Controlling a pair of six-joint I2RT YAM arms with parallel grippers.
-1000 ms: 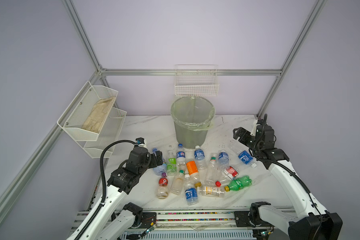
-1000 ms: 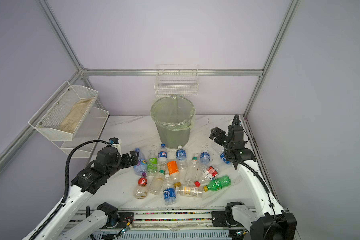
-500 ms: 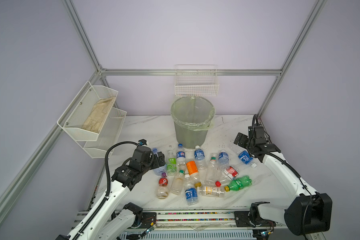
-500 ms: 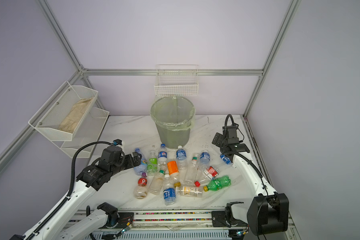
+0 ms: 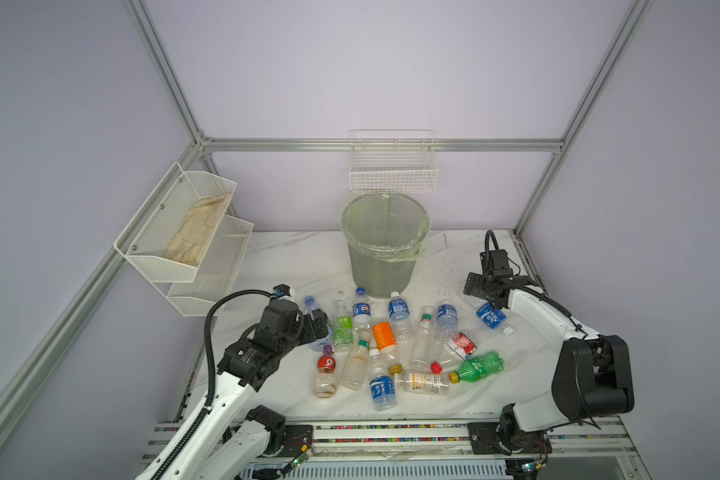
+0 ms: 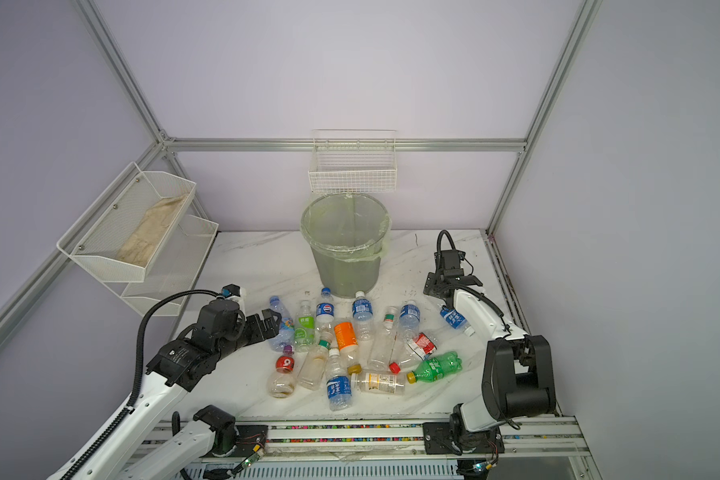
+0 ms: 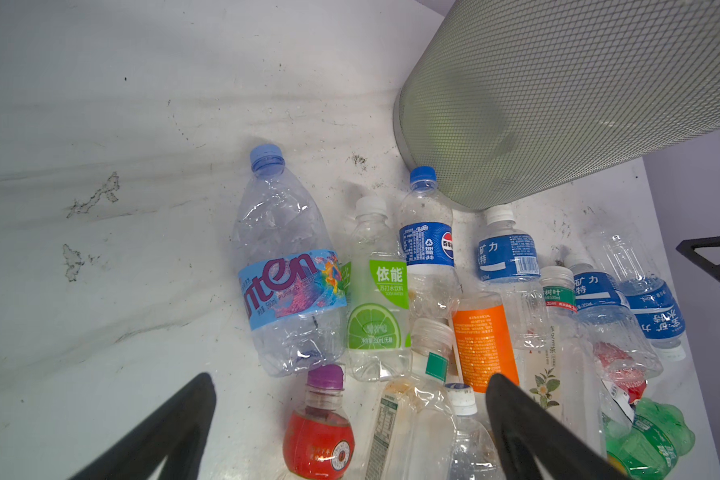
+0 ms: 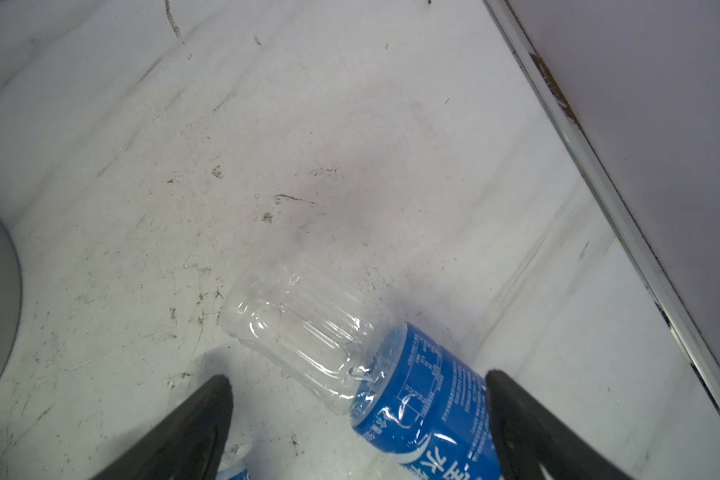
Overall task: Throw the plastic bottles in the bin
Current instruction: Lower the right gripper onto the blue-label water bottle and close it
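The plastic bottles (image 5: 385, 336) lie in a loose heap on the marble tabletop (image 5: 292, 257), just in front of the bin (image 5: 381, 270). The farthest ones have their caps close to its base. I can make out no bottle inside the pale green liner, so I judge the job is at its start, on the first pick.

One blue-labelled water bottle (image 5: 490, 318) lies on its side apart from the heap, toward the table's right edge. My right gripper (image 8: 356, 379) is low over it with jaws spread wide, not yet around the body and holding nothing. Neither jaw touches it yet.

My left gripper (image 7: 350, 379) is also wide and empty at the left edge of the heap. A crumpled clear bottle with a pale blue label (image 7: 292, 286) lies just ahead of it, and a purple-capped red bottle (image 7: 319, 432) lies well below its jaws.

Next I would settle the right jaws around the labelled part and close gently, as the thin plastic will likely buckle or slip. Then I would lift well clear of the tall rim before letting go. The left side needs one bottle singled out, since its neighbours touch.
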